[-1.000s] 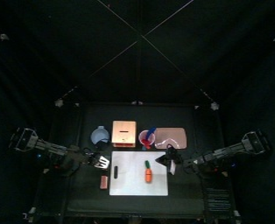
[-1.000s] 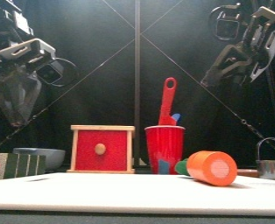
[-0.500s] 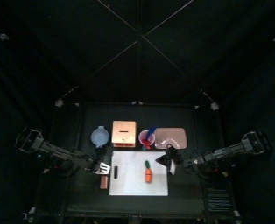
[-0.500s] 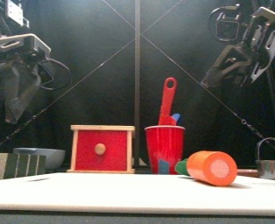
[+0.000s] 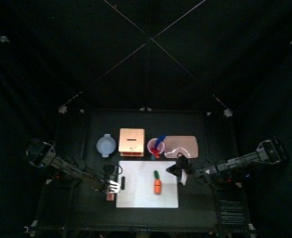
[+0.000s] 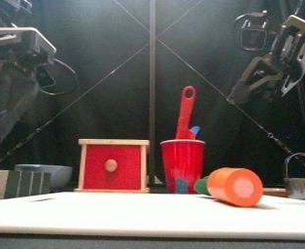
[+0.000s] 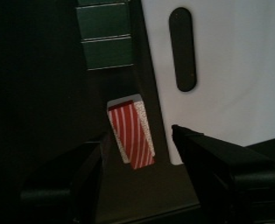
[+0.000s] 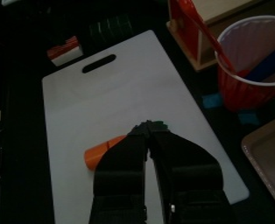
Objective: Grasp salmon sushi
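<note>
top view: the salmon sushi is seen on the dark bench just left of the white mat, with the left hand right above it. front view: the sushi cannot be made out; a red cup and a red-faced box are noted behind the mat. left wrist view: the sushi lies between spread jaws, untouched. right wrist view: the right hand is pressed nearly together, holding nothing, over the mat near an orange carrot-like piece.
</note>
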Motion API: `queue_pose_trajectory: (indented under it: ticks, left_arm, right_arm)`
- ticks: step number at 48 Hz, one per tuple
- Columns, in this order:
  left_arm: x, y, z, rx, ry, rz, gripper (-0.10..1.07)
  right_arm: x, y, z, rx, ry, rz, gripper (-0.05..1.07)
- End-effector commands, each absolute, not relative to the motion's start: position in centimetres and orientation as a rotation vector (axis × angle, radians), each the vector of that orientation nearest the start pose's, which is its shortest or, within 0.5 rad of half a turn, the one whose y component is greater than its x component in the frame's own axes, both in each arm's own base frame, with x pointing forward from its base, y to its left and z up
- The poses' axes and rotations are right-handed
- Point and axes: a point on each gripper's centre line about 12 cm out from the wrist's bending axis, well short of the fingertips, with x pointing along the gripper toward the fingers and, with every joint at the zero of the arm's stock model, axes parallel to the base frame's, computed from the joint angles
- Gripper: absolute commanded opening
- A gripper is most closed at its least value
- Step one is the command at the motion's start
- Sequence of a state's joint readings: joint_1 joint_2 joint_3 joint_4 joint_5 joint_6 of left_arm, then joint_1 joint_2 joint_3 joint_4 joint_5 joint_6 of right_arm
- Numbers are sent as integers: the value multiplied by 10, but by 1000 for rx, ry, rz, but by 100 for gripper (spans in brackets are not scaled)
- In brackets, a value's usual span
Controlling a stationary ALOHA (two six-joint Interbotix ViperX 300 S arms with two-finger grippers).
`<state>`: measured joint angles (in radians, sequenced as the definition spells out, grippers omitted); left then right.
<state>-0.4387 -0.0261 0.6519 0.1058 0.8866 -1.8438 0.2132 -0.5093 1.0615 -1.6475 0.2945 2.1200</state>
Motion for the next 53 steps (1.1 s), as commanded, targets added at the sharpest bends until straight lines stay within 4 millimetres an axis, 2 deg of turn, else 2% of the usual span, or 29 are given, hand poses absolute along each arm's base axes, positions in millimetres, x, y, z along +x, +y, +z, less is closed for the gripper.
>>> queue_pose_trajectory:
  ticks: [1, 13, 28, 37, 53]
  left_arm:
    - [285, -124, 141, -1062, 1192, 980, 92]
    - [278, -129, 131, -1092, 1250, 1041, 92]
    - [281, -135, 115, -1092, 1275, 1083, 91]
    - [282, -133, 113, -1101, 1249, 1117, 89]
    - [282, -132, 111, -1100, 1239, 1126, 78]
  right_arm:
    - [261, 21, 208, 339, 468, -197, 41]
    - [258, 20, 202, 350, 486, -206, 41]
    - [257, 19, 199, 351, 493, -210, 41]
    - [256, 19, 199, 353, 494, -213, 41]
    - [254, 19, 196, 372, 505, -222, 41]
